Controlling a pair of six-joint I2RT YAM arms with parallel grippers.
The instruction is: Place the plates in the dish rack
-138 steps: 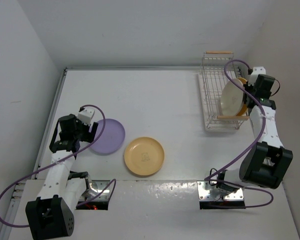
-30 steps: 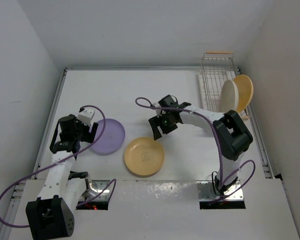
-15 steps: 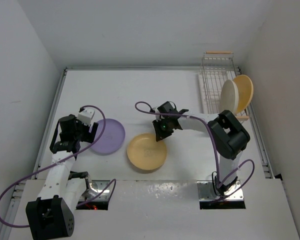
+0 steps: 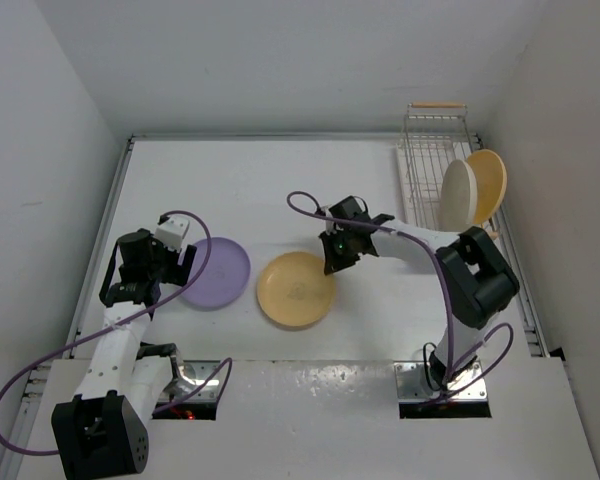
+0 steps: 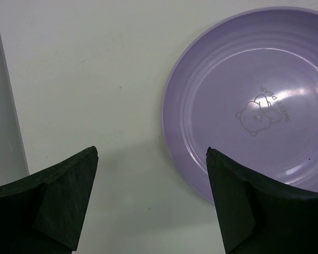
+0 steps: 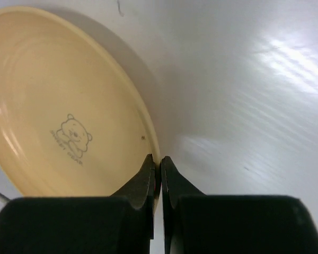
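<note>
Right gripper (image 6: 155, 161) just snapped shut on rim of yellow-orange plate (image 6: 53, 106); a second ago its jaws stood open. Plate spreads left of gripper, and I judge the lift is starting. Dish rack (image 4: 430, 150) well off behind gripper, holding cream plate (image 4: 458, 197) and one yellow-orange. Left gripper (image 5: 152, 153) open, unmoved; lavender plate (image 5: 254, 100) under its right finger on counter (image 4: 280, 180).
</note>
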